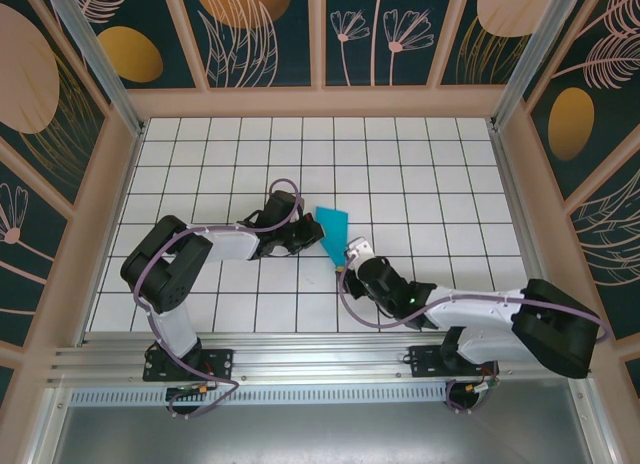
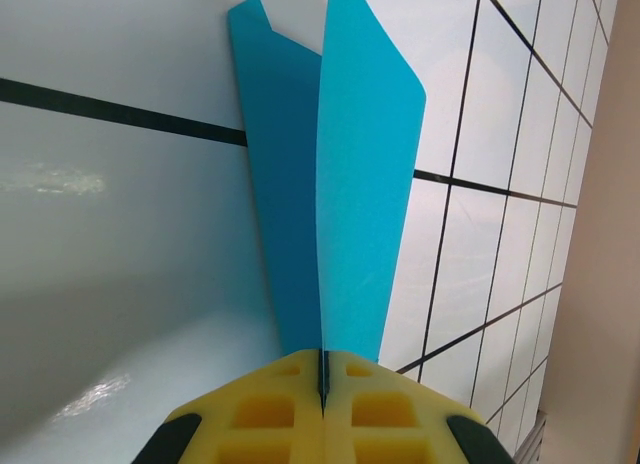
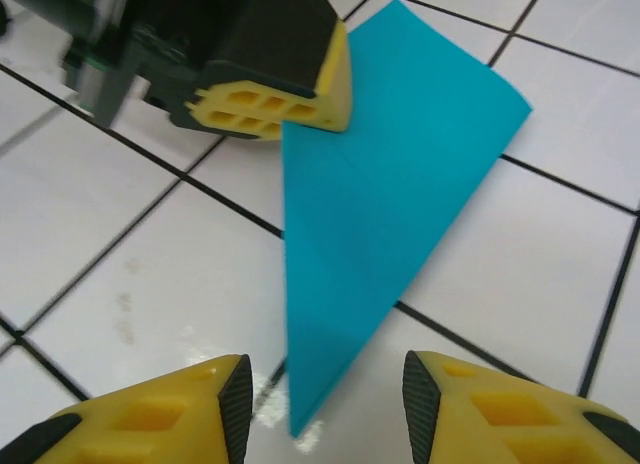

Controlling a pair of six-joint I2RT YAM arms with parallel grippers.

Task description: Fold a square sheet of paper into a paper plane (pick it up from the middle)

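Between the left gripper's (image 2: 322,384) jaws, the paper plane (image 2: 365,184)

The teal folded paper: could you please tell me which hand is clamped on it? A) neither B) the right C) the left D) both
C: the left hand is shut on the teal paper at its edge, while the right hand stands open at its tip.

The paper (image 3: 390,174) is teal-blue. The table (image 1: 420,154) is white with a grid of dark lines. The pads (image 3: 500,409) are yellow with black edges. The arms (image 1: 230,246) are black and white, with purple cables (image 1: 283,181). The walls (image 1: 260,34) are dark teal with pink flowers and orange ovals.
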